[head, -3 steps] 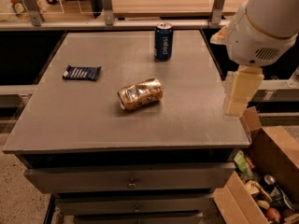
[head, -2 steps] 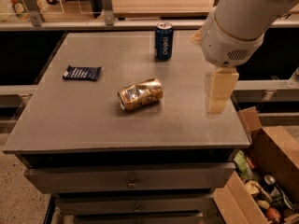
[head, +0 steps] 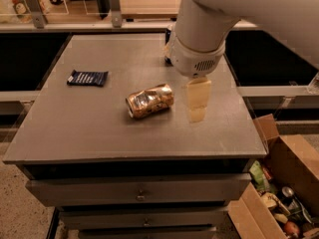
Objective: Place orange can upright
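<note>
The orange can (head: 149, 100) lies on its side near the middle of the grey table (head: 89, 133). It is dented and golden-orange, with its silver end facing the front left. My gripper (head: 198, 102) hangs from the large white arm (head: 204, 29), pointing down just right of the can and a short gap away from it. It holds nothing that I can see.
A dark blue snack packet (head: 87, 77) lies flat at the table's left. The arm hides nearly all of the dark blue can at the back; only a dark sliver (head: 169, 36) shows. An open cardboard box (head: 286, 183) of items stands on the floor at the right.
The arm has swung left across the table, from its right edge to just beside the orange can, and now covers the blue can. The orange can has not moved.
</note>
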`<state>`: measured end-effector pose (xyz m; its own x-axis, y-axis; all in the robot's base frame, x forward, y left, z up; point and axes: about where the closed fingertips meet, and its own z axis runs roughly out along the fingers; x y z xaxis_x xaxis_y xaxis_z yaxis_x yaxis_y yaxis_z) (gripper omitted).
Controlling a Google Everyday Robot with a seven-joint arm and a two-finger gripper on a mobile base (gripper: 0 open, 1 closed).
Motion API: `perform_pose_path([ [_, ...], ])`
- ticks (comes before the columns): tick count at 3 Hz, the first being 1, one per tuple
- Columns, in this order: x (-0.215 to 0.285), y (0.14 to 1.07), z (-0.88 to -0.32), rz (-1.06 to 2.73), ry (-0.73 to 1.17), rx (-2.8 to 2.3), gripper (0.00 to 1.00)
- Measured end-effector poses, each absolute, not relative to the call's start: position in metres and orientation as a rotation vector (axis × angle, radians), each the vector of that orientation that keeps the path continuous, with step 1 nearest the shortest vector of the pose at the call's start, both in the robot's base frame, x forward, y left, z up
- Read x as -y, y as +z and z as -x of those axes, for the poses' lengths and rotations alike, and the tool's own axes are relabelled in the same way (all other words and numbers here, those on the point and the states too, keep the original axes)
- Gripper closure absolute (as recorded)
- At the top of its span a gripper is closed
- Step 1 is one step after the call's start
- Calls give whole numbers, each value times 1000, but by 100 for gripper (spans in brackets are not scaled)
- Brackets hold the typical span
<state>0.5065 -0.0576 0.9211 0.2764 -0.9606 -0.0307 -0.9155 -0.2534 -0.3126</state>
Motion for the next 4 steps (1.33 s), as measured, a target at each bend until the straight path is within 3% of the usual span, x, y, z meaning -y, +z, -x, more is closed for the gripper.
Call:
perform_pose_path([
  [4,-35,856,-535,2557,-111,-1612,0],
])
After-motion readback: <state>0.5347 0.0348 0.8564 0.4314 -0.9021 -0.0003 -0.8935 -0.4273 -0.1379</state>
